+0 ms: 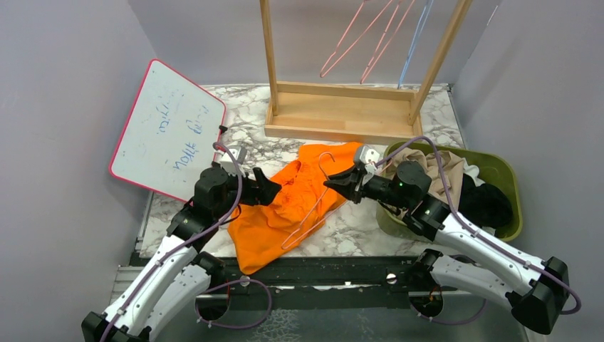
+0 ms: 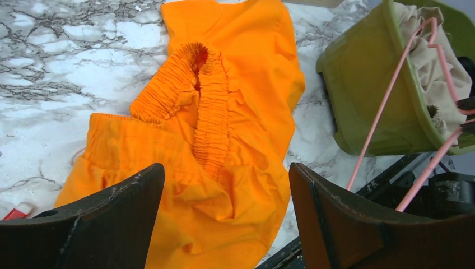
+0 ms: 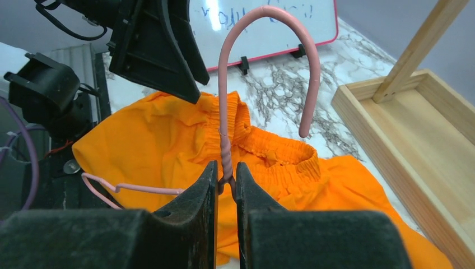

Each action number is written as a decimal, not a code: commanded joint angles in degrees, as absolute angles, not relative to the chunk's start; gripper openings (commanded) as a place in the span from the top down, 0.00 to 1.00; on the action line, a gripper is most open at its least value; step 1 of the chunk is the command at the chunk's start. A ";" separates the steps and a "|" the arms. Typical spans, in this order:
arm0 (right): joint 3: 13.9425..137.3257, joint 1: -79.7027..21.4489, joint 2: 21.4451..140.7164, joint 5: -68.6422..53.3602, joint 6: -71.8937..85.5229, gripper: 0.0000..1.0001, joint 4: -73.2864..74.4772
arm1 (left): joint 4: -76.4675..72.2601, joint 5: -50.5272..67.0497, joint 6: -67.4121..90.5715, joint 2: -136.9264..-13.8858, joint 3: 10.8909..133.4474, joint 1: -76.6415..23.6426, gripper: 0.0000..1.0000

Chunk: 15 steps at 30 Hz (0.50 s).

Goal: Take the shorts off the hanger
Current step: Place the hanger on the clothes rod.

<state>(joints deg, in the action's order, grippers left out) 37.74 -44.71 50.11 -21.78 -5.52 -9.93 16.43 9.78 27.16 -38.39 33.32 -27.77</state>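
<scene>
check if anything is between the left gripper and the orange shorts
Nothing visible does. The left gripper hangs open right over the orange shorts, bare fabric below. The pink hanger is off to its side, pinched at its neck by the right gripper.

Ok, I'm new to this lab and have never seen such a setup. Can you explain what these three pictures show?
Two robot arms stand at a marble table. One picture looks down from above; the other two come from a camera on each wrist, with that arm's own fingers in view. Orange shorts lie on the table, a pink hanger across them. The right gripper is shut on the hanger's neck; the left gripper hangs open over the shorts, holding nothing. A green bin holds more clothes; a whiteboard and wooden rack stand farther back.
</scene>
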 commanded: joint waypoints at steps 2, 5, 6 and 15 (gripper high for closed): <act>37.42 -44.82 51.67 -25.27 -0.26 0.99 -14.58 | 16.84 13.80 26.43 -34.40 32.14 -27.72 0.16; 36.89 -44.80 51.81 -24.94 2.19 0.99 -16.76 | 16.12 21.00 27.97 -32.74 31.06 -27.69 0.16; 36.77 -44.82 51.79 -24.84 2.80 0.99 -17.46 | 15.58 23.94 28.52 -32.43 30.83 -27.69 0.16; 40.39 -44.80 56.61 -19.10 8.18 0.99 -18.80 | 14.51 42.18 29.41 -32.06 30.94 -27.69 0.15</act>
